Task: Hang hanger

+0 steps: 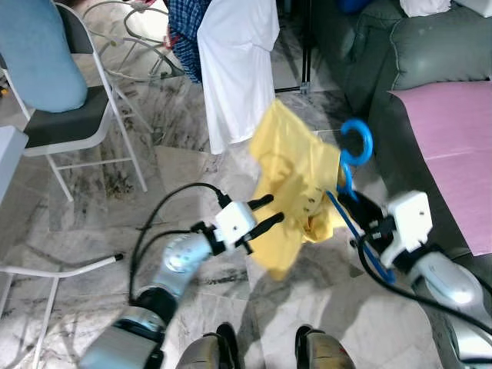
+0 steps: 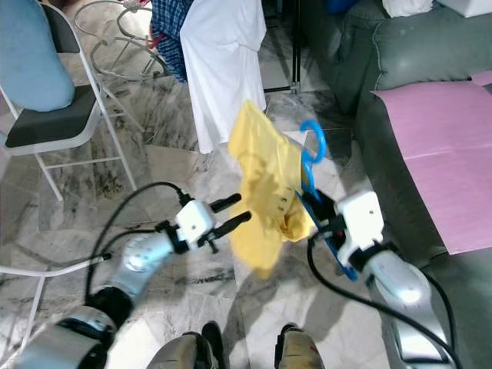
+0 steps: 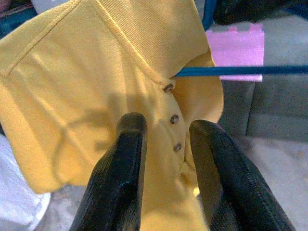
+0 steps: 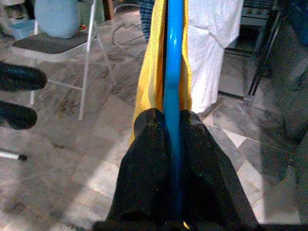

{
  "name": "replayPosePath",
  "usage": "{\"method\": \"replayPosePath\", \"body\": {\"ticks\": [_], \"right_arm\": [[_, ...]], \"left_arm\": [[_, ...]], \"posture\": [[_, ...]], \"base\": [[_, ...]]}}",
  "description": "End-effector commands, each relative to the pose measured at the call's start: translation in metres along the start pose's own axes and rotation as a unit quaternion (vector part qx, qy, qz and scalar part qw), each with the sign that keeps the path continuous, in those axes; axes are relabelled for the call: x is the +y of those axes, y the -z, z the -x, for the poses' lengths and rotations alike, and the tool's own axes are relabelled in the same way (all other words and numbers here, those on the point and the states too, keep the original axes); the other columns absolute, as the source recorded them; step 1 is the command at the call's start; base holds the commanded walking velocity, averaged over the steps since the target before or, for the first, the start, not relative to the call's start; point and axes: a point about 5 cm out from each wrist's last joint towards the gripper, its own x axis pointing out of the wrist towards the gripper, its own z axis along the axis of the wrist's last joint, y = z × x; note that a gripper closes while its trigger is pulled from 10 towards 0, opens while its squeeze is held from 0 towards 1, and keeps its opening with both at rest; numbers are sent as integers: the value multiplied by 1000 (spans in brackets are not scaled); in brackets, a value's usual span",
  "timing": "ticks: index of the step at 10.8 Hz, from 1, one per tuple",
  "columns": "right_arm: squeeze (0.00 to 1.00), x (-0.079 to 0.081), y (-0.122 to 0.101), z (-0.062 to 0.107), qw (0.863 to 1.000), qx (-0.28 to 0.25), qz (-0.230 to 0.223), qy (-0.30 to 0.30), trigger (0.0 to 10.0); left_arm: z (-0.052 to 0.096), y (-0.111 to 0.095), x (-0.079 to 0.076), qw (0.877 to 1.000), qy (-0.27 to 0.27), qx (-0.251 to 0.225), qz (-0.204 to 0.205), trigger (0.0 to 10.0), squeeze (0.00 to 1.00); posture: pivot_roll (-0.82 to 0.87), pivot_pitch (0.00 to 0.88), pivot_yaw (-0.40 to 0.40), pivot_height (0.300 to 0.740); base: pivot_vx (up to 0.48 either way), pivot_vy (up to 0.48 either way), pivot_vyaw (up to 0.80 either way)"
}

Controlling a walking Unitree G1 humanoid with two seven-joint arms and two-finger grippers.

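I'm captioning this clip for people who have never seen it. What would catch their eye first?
A bright yellow button-up polo shirt draped on a blue plastic hanger hangs mid-air at the centre, above the marble floor. The right tool is shut on the hanger's bar, while the left tool is open at the shirt. Behind hangs a white garment.

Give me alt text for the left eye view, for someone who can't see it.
The right gripper holds a blue hanger carrying a yellow polo shirt above a marble floor, while the left gripper reaches toward the shirt with its fingers open. Behind are a white shirt and a folding chair; a grey sofa stands to the right.
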Motion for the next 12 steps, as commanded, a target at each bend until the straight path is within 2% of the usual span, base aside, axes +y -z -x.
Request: {"method": "replayPosePath", "body": {"ticks": [1, 2, 3, 5, 7, 11, 12], "right_arm": [[0, 3, -7, 6, 999, -22, 14, -24, 10000], [0, 5, -1, 14, 999, -4, 13, -48, 10000], [0, 11, 7, 26, 995, 27, 1, -98, 10000], [0, 10, 19, 40, 982, 89, 43, -162, 10000], [0, 6, 15, 39, 970, 106, 70, -206, 10000], [0, 4, 6, 35, 952, 114, 109, -261, 10000], [0, 7, 5, 34, 948, 113, 114, -274, 10000]], "left_arm": [[6, 1, 7, 1000, 11, 12, -22, 10000, 1000], [8, 1, 14, 999, 13, 21, -38, 10000, 1000], [12, 0, 22, 996, 30, 38, -77, 10000, 1000], [11, -4, 33, 991, 42, 52, -113, 10000, 1000], [8, -5, 35, 984, 69, 66, -149, 10000, 1000], [11, 0, 31, 970, 128, 102, -178, 10000, 1000], [13, 5, 29, 963, 149, 120, -190, 10000, 294]], "posture": [[-326, 216, 157, 740], [-326, 218, 157, 740], [-326, 220, 160, 740], [-340, 225, 165, 740], [-349, 225, 168, 740], [-353, 222, 165, 740], [-352, 222, 167, 740]], "base": [[0, 0, 0], [0, 0, 0], [0, 0, 0], [0, 0, 0], [0, 0, 0], [0, 0, 0], [0, 0, 0]]}}
